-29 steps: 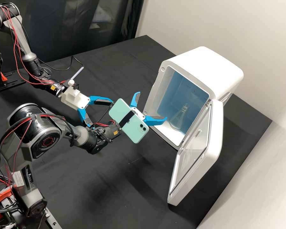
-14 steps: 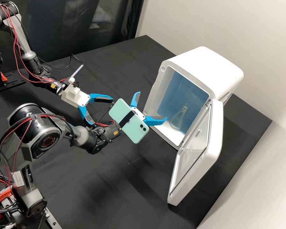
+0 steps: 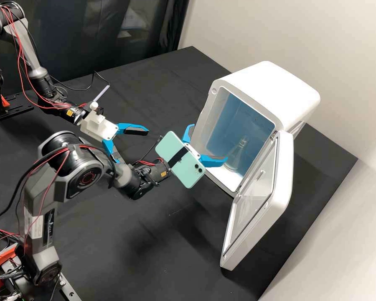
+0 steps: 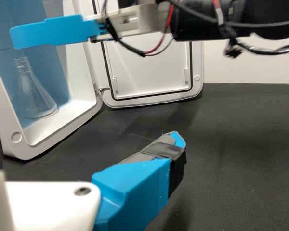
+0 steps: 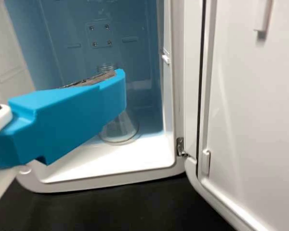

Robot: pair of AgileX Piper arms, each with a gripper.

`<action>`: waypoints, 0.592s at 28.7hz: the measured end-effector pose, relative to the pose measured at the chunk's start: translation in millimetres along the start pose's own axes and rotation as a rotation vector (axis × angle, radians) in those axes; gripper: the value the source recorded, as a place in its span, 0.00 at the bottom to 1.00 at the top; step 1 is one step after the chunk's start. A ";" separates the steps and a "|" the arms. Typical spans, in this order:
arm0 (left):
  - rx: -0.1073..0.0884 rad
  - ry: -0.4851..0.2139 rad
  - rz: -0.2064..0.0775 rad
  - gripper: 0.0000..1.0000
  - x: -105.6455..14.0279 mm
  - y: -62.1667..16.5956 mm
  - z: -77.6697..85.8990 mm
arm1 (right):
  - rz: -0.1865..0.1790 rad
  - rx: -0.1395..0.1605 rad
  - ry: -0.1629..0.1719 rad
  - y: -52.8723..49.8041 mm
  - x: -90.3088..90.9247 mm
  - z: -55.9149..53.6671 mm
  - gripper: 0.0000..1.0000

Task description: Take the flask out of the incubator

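Jaws of both grippers were open; the flask [image 3: 237,152] stood upright inside the incubator [image 3: 275,90].
The right gripper [image 3: 209,143] was at the incubator's opening, near the flask. The left gripper [image 3: 133,146] hung behind it over the bench [image 3: 163,234]. The door [image 3: 259,196] was wide open.

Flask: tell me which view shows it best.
The left wrist view: the flask stands whole and unobstructed inside the incubator. In the right wrist view a blue finger of the right gripper covers its middle; in the high view it is small and faint.
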 end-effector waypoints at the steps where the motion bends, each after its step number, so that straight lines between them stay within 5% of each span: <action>1: 0.000 0.000 0.000 1.00 0.0 0.0 0.0 | 0.004 -0.011 0.000 -0.4 4.3 0.5 1.00; 7: 0.000 0.000 0.000 1.00 0.0 0.0 0.0 | 0.023 -0.041 -0.007 -2.0 22.6 3.8 1.00; 17: 0.000 0.000 0.000 1.00 0.0 0.0 0.0 | 0.027 -0.048 -0.075 -10.0 55.7 7.8 1.00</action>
